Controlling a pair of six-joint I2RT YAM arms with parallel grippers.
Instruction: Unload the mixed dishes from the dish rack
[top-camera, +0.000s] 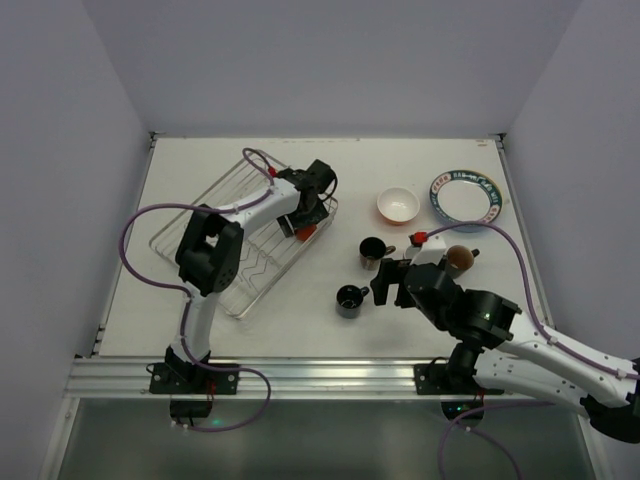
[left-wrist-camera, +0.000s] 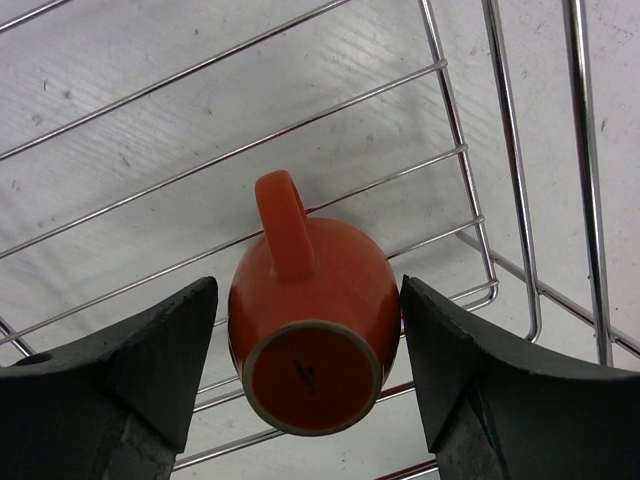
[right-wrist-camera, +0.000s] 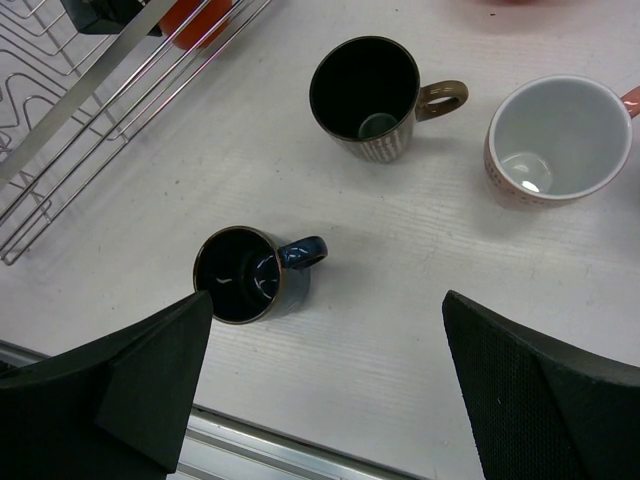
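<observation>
The silver wire dish rack (top-camera: 235, 250) lies at the left. An orange mug (left-wrist-camera: 312, 320) stands upside down at the rack's right end, base toward my left wrist camera, handle pointing away. My left gripper (left-wrist-camera: 310, 290) straddles it: the right finger touches its side and a thin gap shows at the left finger. In the top view the gripper (top-camera: 305, 222) is over the mug (top-camera: 306, 234). My right gripper (right-wrist-camera: 328, 300) is open and empty above the table, next to a blue-lined dark mug (right-wrist-camera: 245, 275).
A dark mug with a brown handle (right-wrist-camera: 365, 95) and a pinkish mug, white inside (right-wrist-camera: 555, 140), stand upright on the table. An orange bowl (top-camera: 398, 205) and a pattern-rimmed plate (top-camera: 465, 197) sit at the far right. The table's front rail (top-camera: 300, 378) is near.
</observation>
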